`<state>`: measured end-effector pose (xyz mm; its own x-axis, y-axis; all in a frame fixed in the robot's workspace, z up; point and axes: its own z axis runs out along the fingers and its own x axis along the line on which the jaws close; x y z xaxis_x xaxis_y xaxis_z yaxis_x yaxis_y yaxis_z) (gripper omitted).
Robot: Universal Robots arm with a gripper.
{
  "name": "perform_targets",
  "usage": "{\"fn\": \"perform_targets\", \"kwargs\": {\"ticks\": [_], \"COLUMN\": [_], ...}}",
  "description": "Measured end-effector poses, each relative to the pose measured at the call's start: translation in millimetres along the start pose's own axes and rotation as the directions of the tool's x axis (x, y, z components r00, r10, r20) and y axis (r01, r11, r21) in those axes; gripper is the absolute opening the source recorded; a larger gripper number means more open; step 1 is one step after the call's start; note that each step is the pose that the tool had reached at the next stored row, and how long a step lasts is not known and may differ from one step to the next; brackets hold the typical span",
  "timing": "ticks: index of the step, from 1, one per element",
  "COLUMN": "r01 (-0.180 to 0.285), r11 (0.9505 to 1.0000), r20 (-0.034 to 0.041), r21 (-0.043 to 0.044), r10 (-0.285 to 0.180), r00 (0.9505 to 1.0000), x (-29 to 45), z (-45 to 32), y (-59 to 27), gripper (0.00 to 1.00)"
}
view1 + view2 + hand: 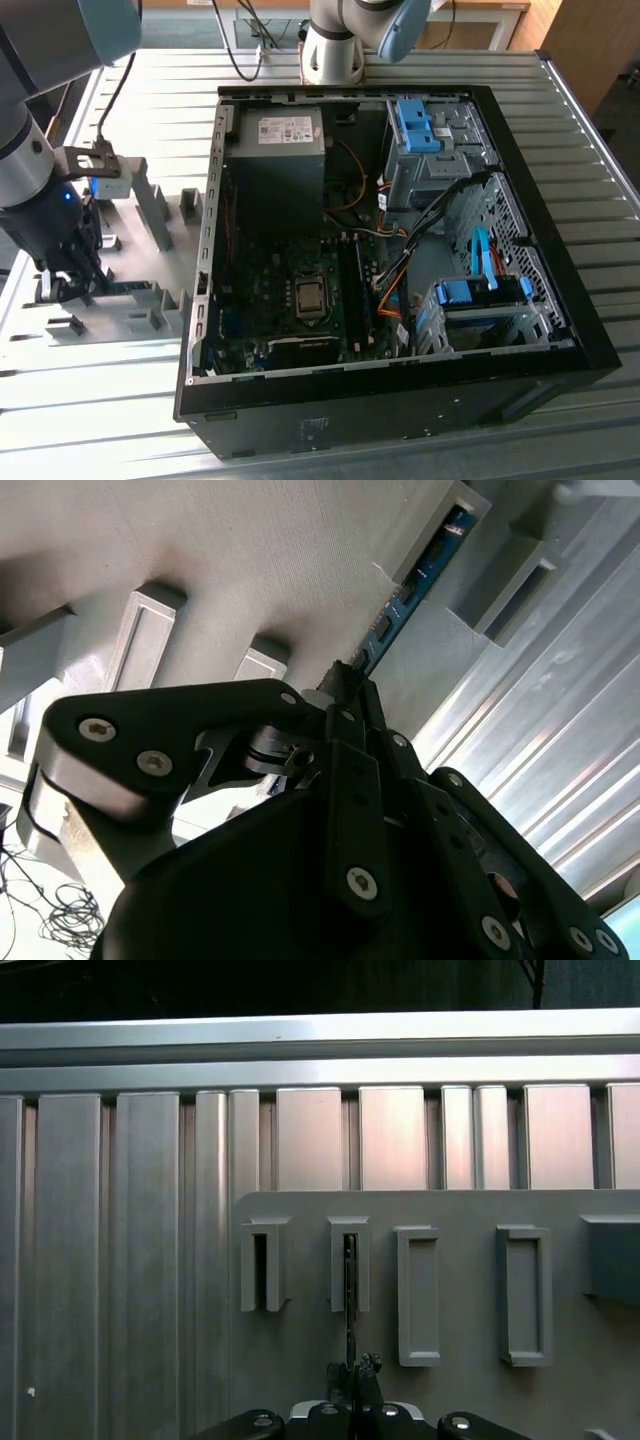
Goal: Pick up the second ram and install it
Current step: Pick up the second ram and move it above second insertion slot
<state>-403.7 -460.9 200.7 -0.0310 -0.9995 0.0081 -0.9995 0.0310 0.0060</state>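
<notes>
At the exterior view's left, right beside the computer case [400, 405], the arm [30, 170] reaches down to a grey fixture plate [150, 250]. The plate lies on the slatted metal table [100, 420], just beside the case's side wall. The gripper [62, 285] is low over the part of the plate farthest from the case.

In the second wrist view the gripper [347, 675] has its fingers [352, 730] pinched together on one end of the ram [415, 575], a thin blue stick with dark chips. The stick's other end sits in a slotted block of the plate [250, 560]. In the first wrist view the ram [349, 1290] shows edge-on as a thin dark line. It stands in one of a row of slotted blocks [418, 1295], with the gripper [355, 1370] clamped on its near end.

The case lies open on its side. Inside it, going toward the exterior view's right, is first the green motherboard [270, 290] with its processor socket [310, 298], with the power supply [275, 165] above it in the view. Next come orange cables [395, 290], then drive cages with blue latches [475, 295]. Just behind the case stands the base of a second arm [335, 50].
</notes>
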Motion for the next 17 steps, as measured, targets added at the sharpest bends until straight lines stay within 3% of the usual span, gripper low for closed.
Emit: {"fn": "perform_targets", "kwargs": {"ticks": [17], "r01": [0.0], "r11": [1.0], "r20": [0.0008], "r21": [-0.0001], "r10": [0.0], "r00": [1.0], "x": [0.0], "z": [-2.3], "y": [0.0], "gripper": [0.14]}}
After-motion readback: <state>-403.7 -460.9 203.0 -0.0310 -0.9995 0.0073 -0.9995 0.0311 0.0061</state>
